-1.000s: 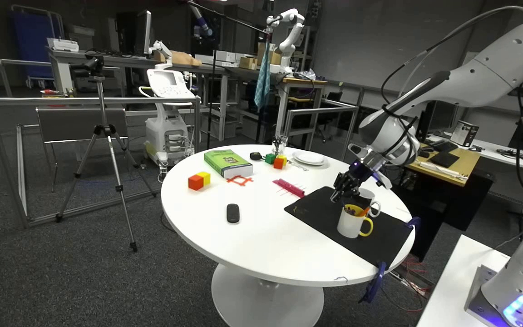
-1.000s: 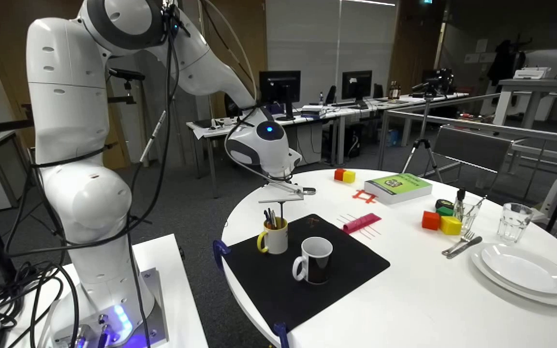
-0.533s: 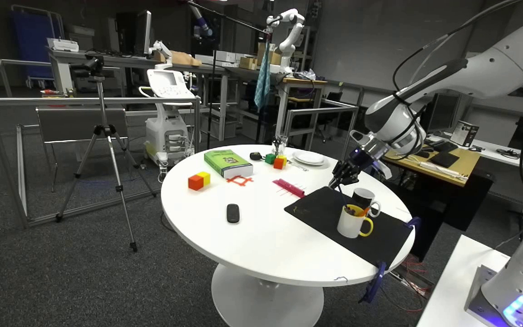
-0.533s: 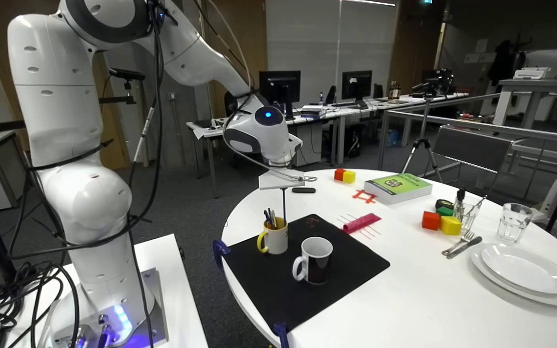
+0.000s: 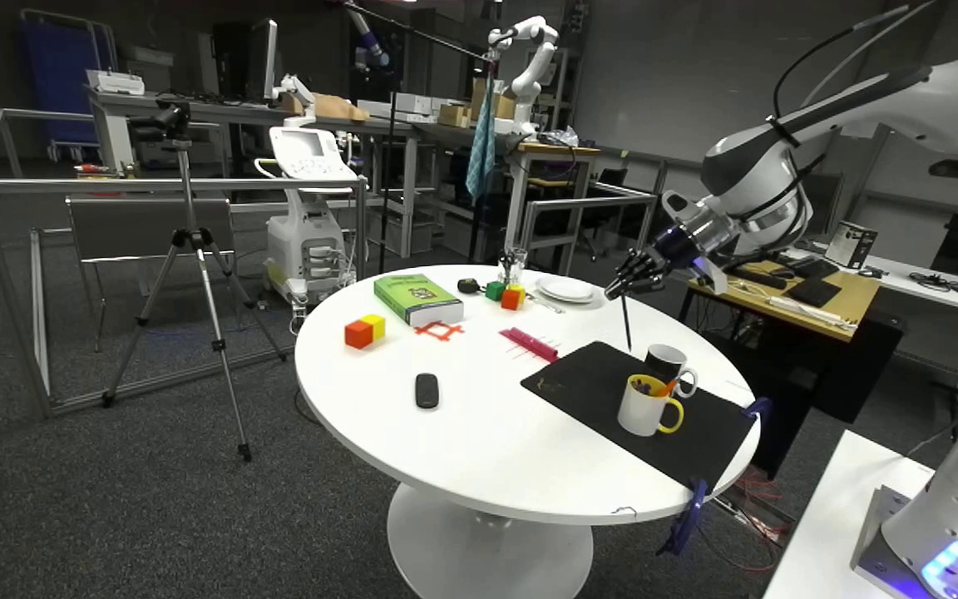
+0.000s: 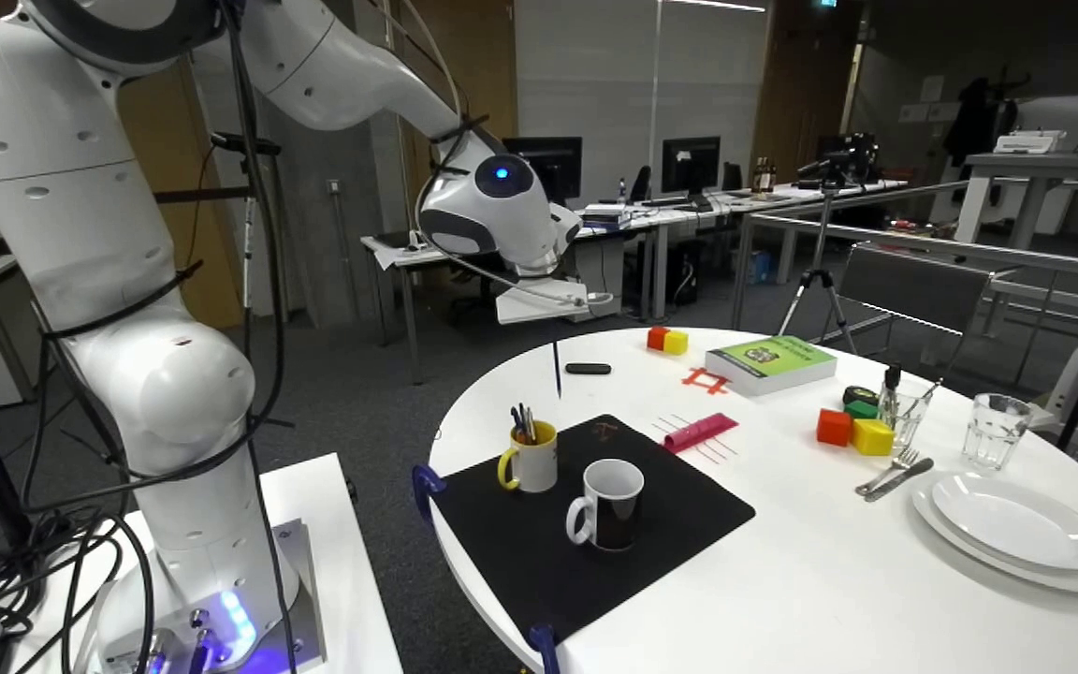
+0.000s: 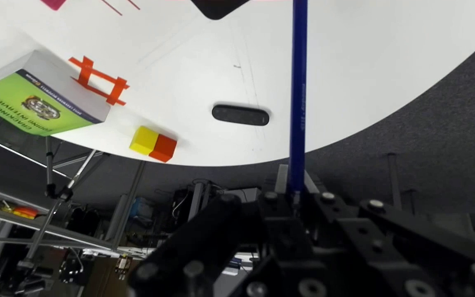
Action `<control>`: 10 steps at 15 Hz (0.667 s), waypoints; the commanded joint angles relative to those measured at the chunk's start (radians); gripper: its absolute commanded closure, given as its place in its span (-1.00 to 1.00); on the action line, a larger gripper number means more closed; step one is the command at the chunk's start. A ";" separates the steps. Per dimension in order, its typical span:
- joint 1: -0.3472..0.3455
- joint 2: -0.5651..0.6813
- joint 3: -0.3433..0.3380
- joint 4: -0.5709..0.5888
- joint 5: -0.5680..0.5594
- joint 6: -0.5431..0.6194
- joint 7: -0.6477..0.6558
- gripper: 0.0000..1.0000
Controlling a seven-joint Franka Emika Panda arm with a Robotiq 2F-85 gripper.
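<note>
The white robot arm (image 6: 488, 220) leans out over a round white desk (image 6: 782, 580), and its jaws are drawn almost fully together, pinched on a slim blue pencil (image 7: 298, 95). In the wrist view I can make out faint lettering along the pencil's side. It hangs down from the jaws, close to upright, with its lower end in the air, clear of everything on the desk.

Below it, a yellow-handled mug (image 6: 531, 465) stands upright with several pens (image 6: 524, 426) poking out of the top. Near that stands a black-and-white mug (image 6: 614, 510), also upright, its white handle turned outward. Both rest on a black mat (image 6: 539, 562) that runs to the desk's rim, where a dark blue clamp (image 6: 426, 490) sits at a corner and a second grips farther along.

Just beyond the mat I see a pink strip (image 6: 700, 432) with thin lines sticking out on either side. A small black gadget (image 7: 241, 115) lies flat on the bare desktop. Farther off, a red block (image 6: 656, 338) and a yellow block (image 6: 677, 343) sit touching each other. A thick green book (image 6: 771, 358) lies flat, with a red lattice (image 7: 104, 76) right beside it. Across the desk there are two stacked plates (image 6: 1016, 520), a fork (image 6: 887, 471) lying alongside a knife (image 6: 900, 478), and a drinking glass (image 6: 997, 429) near the plates.
</note>
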 commanded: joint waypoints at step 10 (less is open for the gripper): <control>-0.154 -0.257 -0.126 -0.122 -0.058 -0.035 -0.008 0.97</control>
